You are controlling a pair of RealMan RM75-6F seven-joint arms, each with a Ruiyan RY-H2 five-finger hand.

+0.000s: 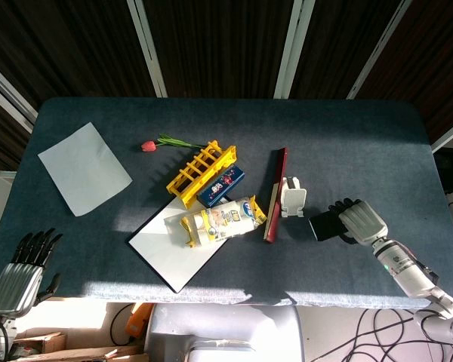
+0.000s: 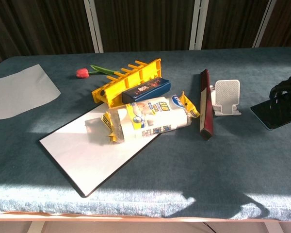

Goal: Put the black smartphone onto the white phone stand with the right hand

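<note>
One black smartphone (image 1: 326,225) sits pinched in the right hand (image 1: 360,219), fingers curled over its far edge and lifting it clear of the table just right of the white phone stand (image 1: 293,197), apparently so it can be carried onto the stand's ledge

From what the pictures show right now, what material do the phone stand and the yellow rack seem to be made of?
The white phone stand looks like matte moulded plastic; its upright back plate has a fine dotted grid. The yellow rack also seems to be plastic, one uniform colour with smooth, slightly shiny bars. Neither shows wood grain or a metal gleam, but I cannot be certain.
</note>
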